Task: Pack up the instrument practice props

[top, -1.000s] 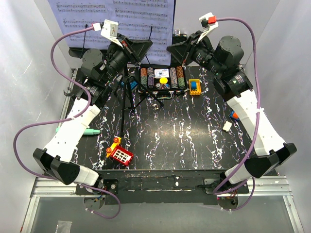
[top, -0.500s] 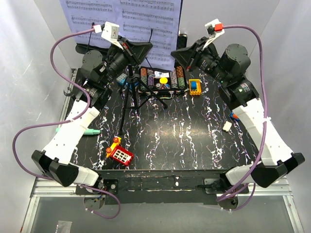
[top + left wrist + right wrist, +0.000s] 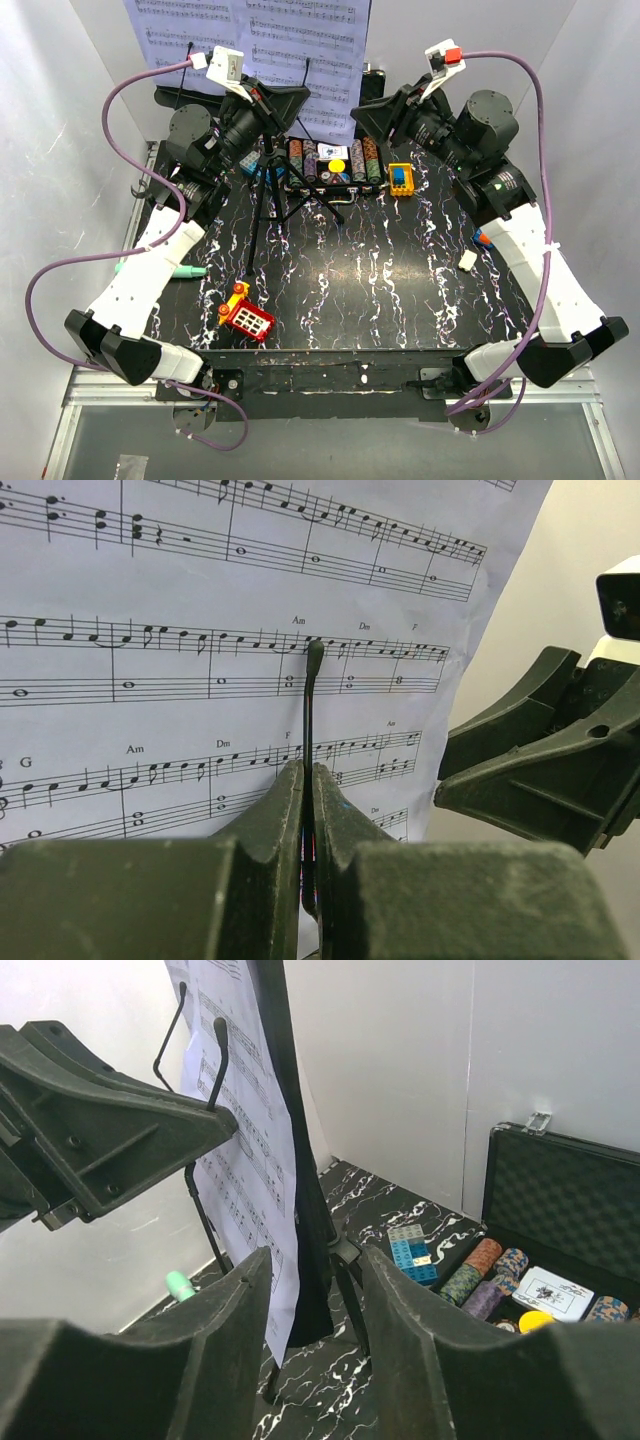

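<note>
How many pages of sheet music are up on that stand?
2: left page, right page, side by side on the music stand; others may hide behind.

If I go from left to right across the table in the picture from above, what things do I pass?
mint-green bottle → red-and-yellow toy → poker chip case → yellow-and-blue block → small white block

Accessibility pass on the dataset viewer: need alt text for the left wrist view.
The left gripper holds, fingers shut, a thin black music-stand page-holder wire that rises upright in front of white sheet-music pages filling most of the frame. The right gripper shows at the right, just past the pages' edge, against a pale wall.
</note>
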`<state>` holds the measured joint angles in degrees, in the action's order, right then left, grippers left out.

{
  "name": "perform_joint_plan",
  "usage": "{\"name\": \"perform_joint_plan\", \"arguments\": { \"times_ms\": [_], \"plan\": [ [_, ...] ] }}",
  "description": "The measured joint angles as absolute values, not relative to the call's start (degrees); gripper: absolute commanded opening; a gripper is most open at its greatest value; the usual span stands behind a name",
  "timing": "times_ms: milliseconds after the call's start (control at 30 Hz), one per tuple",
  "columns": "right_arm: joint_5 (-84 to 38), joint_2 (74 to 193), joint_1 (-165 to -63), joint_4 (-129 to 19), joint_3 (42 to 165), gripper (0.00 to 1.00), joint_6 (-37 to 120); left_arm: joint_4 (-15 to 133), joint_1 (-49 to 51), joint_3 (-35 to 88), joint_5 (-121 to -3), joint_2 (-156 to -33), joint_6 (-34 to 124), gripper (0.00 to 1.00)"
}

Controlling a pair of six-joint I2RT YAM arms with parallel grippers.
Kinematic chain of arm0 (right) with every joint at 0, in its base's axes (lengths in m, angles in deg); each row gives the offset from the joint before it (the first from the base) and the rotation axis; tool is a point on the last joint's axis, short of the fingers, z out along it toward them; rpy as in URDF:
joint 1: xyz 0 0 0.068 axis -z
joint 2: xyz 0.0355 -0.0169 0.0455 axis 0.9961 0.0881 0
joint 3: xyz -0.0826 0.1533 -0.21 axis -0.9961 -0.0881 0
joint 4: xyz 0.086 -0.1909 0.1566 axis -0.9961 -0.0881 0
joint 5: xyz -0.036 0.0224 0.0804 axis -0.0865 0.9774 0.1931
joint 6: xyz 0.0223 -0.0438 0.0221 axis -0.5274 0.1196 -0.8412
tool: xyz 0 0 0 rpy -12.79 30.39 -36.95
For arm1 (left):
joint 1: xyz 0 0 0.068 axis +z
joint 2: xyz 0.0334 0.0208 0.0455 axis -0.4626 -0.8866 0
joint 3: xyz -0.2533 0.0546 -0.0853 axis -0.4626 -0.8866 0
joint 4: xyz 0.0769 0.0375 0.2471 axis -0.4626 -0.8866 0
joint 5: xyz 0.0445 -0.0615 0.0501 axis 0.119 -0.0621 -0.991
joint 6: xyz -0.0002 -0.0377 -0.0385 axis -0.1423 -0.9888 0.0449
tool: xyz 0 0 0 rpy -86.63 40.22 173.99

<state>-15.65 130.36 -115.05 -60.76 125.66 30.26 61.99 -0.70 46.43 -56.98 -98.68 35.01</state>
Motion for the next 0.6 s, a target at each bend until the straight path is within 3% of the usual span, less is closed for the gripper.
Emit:
{"name": "perform_joint_plan", "arguments": {
  "times_ms": [233, 600],
  "plan": [
    [-15.8, 130.6, -115.1, -61.8, 126.5, 0.66, 30.3, 62.0, -0.7, 46.4, -57.1, -98.7, 35.1, 0.0],
    [-17.3, 135.7, -115.1, -65.1, 133.8, 0.52, 30.2, 62.5, -0.7, 45.9, -57.1, -98.7, 34.5, 0.0]
  ]
}}
